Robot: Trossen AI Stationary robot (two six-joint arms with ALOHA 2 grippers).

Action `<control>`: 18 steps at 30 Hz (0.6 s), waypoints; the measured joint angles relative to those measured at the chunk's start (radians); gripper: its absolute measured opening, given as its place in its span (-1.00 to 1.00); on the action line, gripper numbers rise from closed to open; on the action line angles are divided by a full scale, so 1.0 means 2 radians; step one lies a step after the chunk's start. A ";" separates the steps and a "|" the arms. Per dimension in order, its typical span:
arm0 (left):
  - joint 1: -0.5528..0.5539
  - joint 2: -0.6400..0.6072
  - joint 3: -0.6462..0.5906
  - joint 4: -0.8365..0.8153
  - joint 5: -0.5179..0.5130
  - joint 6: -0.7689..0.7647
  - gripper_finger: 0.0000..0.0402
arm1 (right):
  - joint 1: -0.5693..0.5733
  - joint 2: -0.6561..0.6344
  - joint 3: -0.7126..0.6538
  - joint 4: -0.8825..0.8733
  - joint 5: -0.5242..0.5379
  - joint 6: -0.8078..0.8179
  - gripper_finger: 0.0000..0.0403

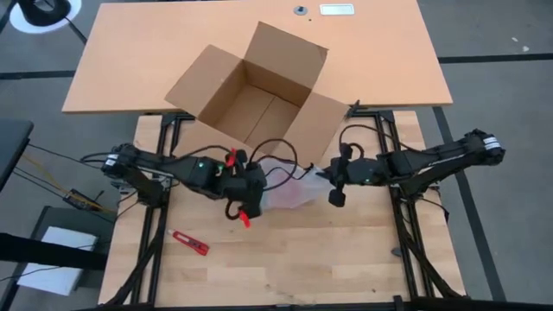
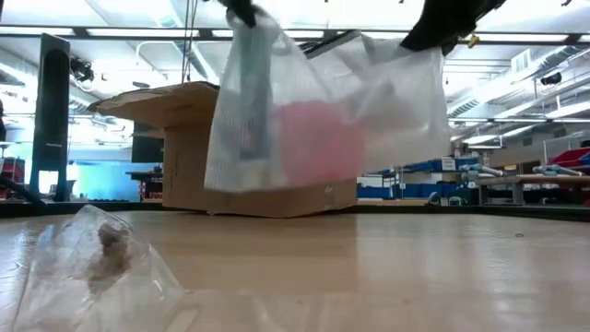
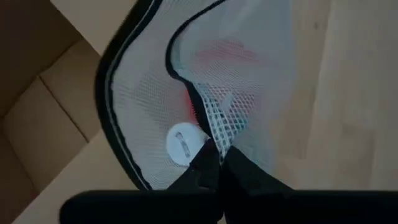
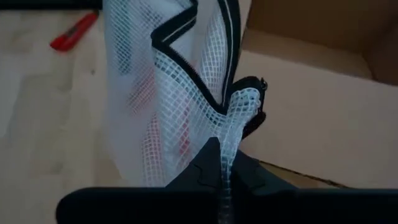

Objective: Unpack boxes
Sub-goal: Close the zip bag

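A white mesh bag (image 1: 289,186) with dark trim and something pink inside hangs above the wooden table (image 1: 346,250). A red utility knife (image 1: 188,243) lies near left. Crumpled clear plastic (image 2: 92,263) sits nearest the low camera.

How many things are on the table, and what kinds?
Cardboard box: 1
White mesh bag, held up by both pincers: 1
Red box cutter: 1
Crumpled clear plastic: 1
Total: 4
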State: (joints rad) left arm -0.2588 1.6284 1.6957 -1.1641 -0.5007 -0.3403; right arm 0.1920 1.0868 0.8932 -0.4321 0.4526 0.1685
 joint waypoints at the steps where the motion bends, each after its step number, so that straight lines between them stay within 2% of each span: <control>1: 0.000 0.001 -0.005 -0.008 0.000 0.000 -0.98 | -0.003 0.007 0.000 0.000 0.000 0.004 -0.93; 4: -0.001 0.006 -0.025 -0.019 -0.004 -0.005 -0.98 | -0.009 0.031 -0.001 -0.003 -0.001 0.005 -0.82; 8: -0.002 0.015 -0.047 -0.035 -0.001 -0.029 -0.98 | -0.012 0.054 -0.001 -0.024 -0.002 -0.013 -0.59; 13: -0.004 0.022 -0.049 -0.033 0.009 -0.029 -0.97 | -0.015 0.041 -0.001 -0.041 0.001 -0.060 -0.30; 18: -0.004 0.020 -0.041 -0.044 -0.005 -0.028 -0.97 | -0.022 0.013 0.003 -0.039 -0.025 -0.074 -0.17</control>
State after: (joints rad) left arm -0.2672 1.6676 1.6137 -1.2522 -0.5101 -0.3969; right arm 0.1485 1.1128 0.8996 -0.5093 0.4029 0.0202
